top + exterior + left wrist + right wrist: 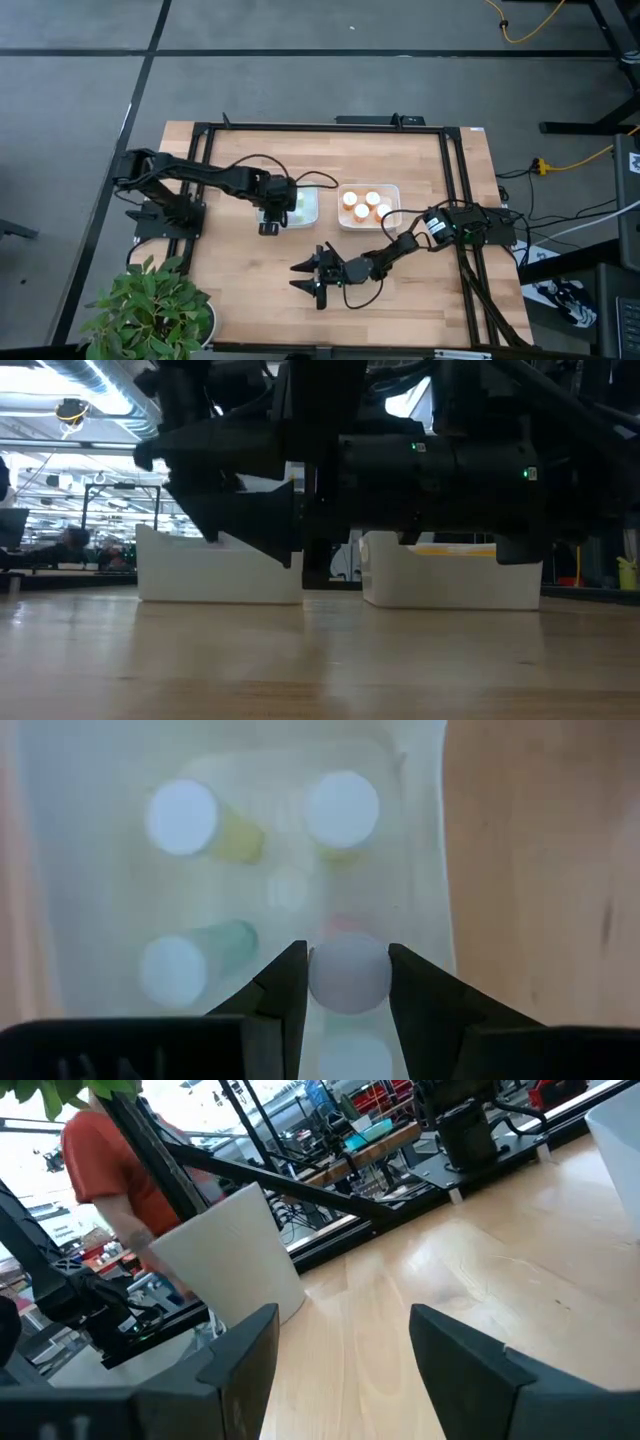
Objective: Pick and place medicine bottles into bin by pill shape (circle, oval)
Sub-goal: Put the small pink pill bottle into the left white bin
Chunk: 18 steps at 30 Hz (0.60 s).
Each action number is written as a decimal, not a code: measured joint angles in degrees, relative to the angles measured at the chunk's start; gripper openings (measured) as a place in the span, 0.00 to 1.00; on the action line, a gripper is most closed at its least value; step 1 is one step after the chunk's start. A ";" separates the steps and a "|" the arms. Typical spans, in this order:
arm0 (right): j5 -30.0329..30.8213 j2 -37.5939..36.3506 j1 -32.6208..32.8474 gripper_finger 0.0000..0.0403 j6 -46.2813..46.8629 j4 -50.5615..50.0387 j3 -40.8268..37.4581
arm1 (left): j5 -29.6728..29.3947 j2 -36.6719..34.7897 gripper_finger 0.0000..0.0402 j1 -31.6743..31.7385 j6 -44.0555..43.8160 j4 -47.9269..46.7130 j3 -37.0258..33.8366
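Two bins (298, 208) (392, 192) sit side by side mid-table, bottles (361, 205) in the right one.

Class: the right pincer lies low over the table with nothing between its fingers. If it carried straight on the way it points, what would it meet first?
Probably the white pot of the plant; the right pincer has only bare table ahead, though depth is unclear.

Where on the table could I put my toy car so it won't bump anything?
Bare wood lies along the table edge between the potted plant and the right gripper, and also behind the two bins. It is crowded mid-table: the left gripper, shut on a bottle, hangs over the left bin, beside the right bin.
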 joint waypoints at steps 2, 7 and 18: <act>0.00 0.00 0.00 0.56 -0.01 -0.25 0.00 | 0.00 1.88 0.27 0.00 0.44 0.33 0.00; -0.02 0.00 0.00 0.56 -0.02 -0.43 0.00 | -0.06 3.50 0.27 0.00 1.16 1.11 0.09; -0.14 0.00 0.00 0.56 0.10 -0.75 -0.02 | -0.20 3.21 0.28 0.00 1.18 1.71 0.00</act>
